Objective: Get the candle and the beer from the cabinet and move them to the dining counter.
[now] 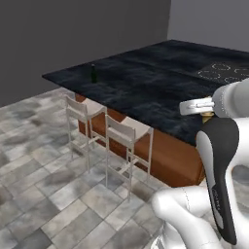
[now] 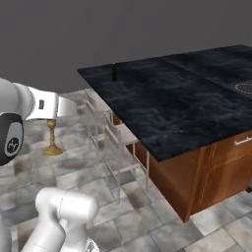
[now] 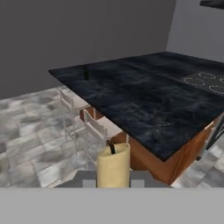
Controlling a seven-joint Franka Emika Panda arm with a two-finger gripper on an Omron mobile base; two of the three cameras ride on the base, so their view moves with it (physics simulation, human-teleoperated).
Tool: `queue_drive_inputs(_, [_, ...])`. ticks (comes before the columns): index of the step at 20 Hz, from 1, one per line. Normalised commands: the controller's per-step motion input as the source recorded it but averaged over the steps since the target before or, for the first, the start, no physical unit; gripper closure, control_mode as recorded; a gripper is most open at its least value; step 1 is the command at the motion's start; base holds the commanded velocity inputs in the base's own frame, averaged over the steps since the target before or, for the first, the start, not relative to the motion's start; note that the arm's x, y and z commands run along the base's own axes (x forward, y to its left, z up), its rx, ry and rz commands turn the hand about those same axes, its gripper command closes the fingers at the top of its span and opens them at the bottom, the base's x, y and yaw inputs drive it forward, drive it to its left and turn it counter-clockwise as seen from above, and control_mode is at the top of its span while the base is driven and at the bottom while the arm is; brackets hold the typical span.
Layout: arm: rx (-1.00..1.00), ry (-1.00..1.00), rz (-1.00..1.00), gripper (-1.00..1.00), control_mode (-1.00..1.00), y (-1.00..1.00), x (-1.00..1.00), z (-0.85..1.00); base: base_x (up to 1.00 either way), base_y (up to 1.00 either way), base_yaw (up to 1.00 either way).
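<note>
1. While the gripper (image 2: 51, 119) is held out in the air beside the island, the candle (image 3: 113, 165) is seen pinched between its fingers, as shown in the hand view, where the cream wax and dark wick rise right in front of the camera.
2. From the right base view, the brass holder's flared base (image 2: 51, 149) is seen hanging below the hand, clear of the tiled floor (image 1: 44, 194).
3. The candle is not resting on any surface; it is carried short of the dining counter (image 1: 146, 82), near its front edge.
4. The beer (image 1: 94, 73) is found standing upright on the dining counter, near the far left corner of the black marble top, well apart from the gripper.
5. A cooktop (image 1: 226, 73) is noted inset in the counter toward its far right side.
6. Two pale stools (image 1: 126, 141) are observed at the near side of the island, tucked against the wooden base (image 2: 197, 182).
7. A drawer handle (image 2: 242, 141) is visible on that base in the right base view.
</note>
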Motion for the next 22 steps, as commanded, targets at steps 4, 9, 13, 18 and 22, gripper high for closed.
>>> queue_drive_inputs(4, [0.0,0.0,0.0,1.0,1.0,0.0,0.0,0.0,0.45,1.0,-0.54])
queue_drive_inputs(9, [0.0,0.0,0.0,1.0,1.0,0.0,0.0,0.0,0.36,1.0,-0.54])
queue_drive_inputs(13, [0.0,0.0,0.0,1.0,1.0,0.0,0.0,0.0,0.29,1.0,-0.53])
queue_drive_inputs(18, [0.0,0.0,0.0,1.0,1.0,0.0,0.0,0.0,0.23,1.0,-0.52])
queue_drive_inputs(22, [0.0,0.0,0.0,1.0,1.0,0.0,0.0,0.0,0.24,1.0,-0.5])
